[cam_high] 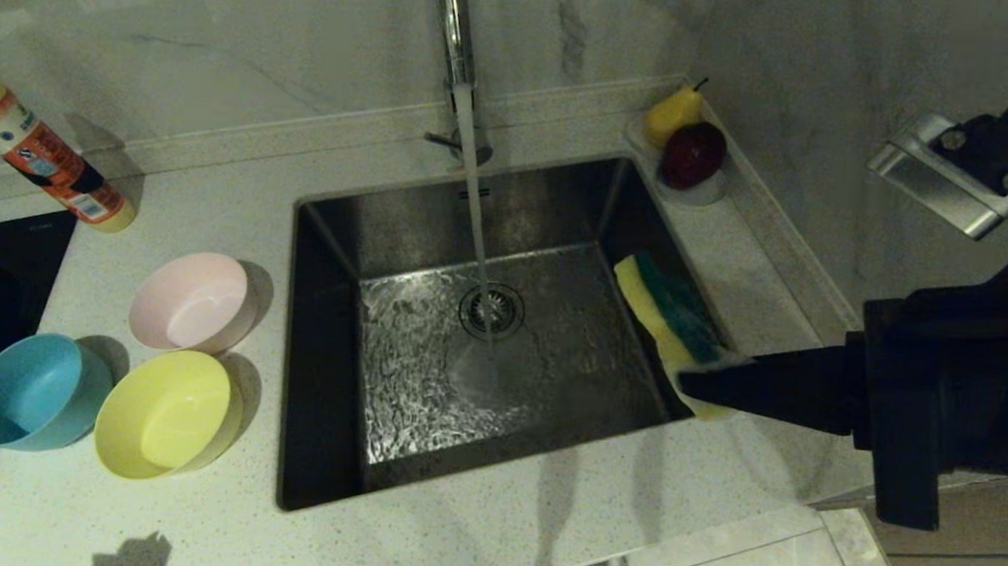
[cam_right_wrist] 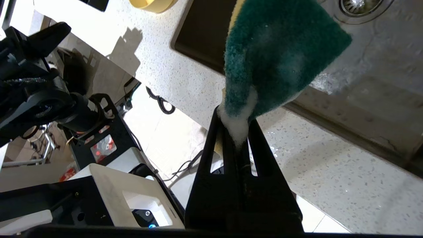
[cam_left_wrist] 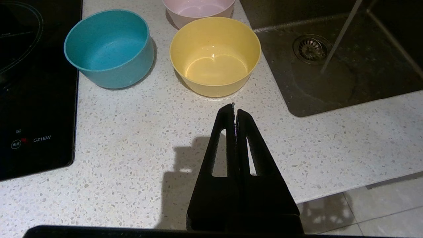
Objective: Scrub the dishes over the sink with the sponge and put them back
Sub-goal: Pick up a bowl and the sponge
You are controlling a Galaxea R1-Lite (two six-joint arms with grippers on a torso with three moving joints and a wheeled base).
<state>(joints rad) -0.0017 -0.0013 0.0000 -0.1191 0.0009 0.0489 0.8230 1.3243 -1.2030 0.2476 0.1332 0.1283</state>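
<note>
- Right gripper (cam_right_wrist: 238,127) clamped tight on sponge (cam_high: 671,317), held at sink (cam_high: 329,394) edge near running water, ready for scrubbing.
- Left gripper (cam_left_wrist: 235,110) pinched closed, empty, parked beside yellow bowl (cam_left_wrist: 214,56).

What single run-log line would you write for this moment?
right claw: shut on sponge, by sink right rim | left claw: shut, idle over counter | bowls: on counter | tap: running
</note>
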